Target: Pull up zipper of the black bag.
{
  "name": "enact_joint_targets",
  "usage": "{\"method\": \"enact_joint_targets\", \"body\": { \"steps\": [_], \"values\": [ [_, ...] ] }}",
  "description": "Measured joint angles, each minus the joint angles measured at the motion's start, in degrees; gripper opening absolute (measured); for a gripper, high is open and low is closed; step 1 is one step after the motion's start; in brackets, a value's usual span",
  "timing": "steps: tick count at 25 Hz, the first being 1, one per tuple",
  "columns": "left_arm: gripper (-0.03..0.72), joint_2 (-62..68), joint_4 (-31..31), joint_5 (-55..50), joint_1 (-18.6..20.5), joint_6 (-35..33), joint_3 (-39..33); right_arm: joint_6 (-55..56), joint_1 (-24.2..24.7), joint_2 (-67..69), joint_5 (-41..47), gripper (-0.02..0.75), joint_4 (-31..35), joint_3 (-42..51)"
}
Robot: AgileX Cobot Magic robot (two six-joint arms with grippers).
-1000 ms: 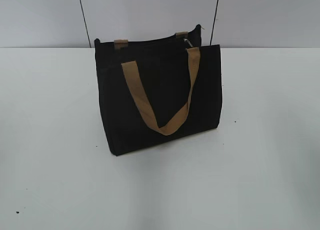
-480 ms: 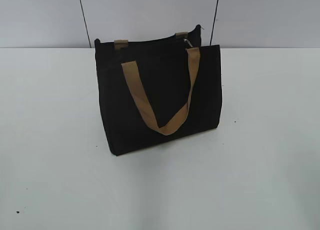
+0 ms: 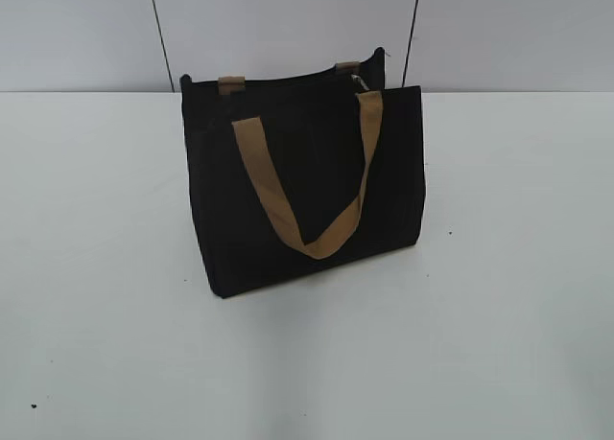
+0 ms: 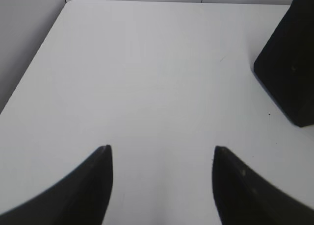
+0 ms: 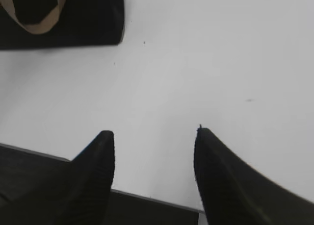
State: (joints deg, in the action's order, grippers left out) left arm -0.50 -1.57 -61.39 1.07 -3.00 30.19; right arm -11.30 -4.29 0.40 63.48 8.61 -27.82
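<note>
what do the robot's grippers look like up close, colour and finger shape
Only the fingers show. The left gripper has two smooth matte black fingers curving to pointed tips. The right gripper looks the same, with fine ridged texture on its fingers. No cables or markings visible.

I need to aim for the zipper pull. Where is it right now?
In the exterior view, the silver pull sits at the black bag's top edge, right of centre, just above the front tan strap's right end.

We see our left gripper (image 4: pixel 162 154) with its two dark fingers (image 4: pixel 88 186) spread wide apart over the white table (image 4: pixel 147 73), holding nothing. A corner of the black bag (image 4: pixel 289 73) stands at the right edge, well apart.
</note>
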Motion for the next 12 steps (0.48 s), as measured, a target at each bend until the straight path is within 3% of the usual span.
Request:
{"method": "enact_joint_targets", "body": {
  "steps": [12],
  "values": [
    [0.489, -0.05, -0.17, 0.06, -3.79, -0.23, -0.02, 1.22, 0.0, -0.79, -0.06, 0.402, 0.0, 0.06]
  ]
}}
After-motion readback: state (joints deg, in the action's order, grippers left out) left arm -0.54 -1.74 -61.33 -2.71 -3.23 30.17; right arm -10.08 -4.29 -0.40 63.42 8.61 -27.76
